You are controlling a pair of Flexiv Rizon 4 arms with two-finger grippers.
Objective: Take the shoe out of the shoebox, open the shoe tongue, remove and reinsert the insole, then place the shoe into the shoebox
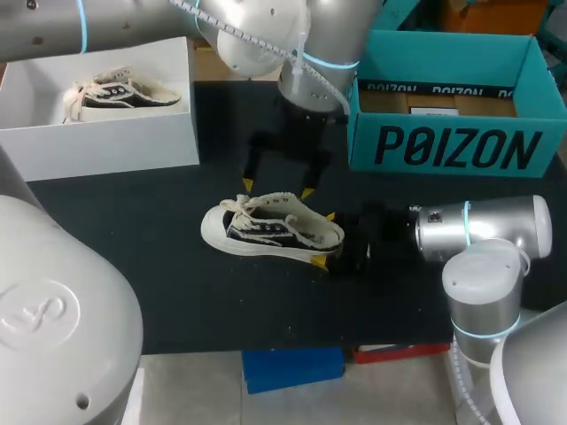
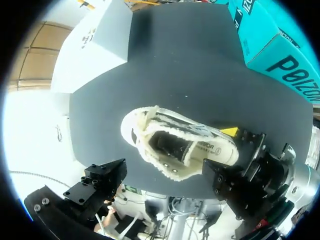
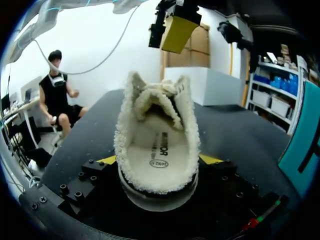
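Black mat (image 1: 133, 230) over the table, carrying all items.
White shoebox (image 1: 106, 150), far left, open, with a second shoe (image 1: 124, 93) inside.
Teal box (image 1: 456, 146), far right, open.
Right gripper (image 1: 324, 237), low at the mat, right of centre; fingers set wide about the heel from both sides, probably to steady the shoe for work on its opening.
Left gripper (image 1: 277, 188), hanging just above the far side of the shoe, fingers spread wide, holding nothing; likely placed to reach the tongue or insole.
Shoe (image 1: 266, 228), mid-mat, upright, toe pointing left; pale sole, dark canvas sides, cream fleecy lining and collar, loose laces.
Tongue (image 3: 155, 97), fleecy, lying over the opening.
Insole (image 3: 157, 150), pale, seated inside.
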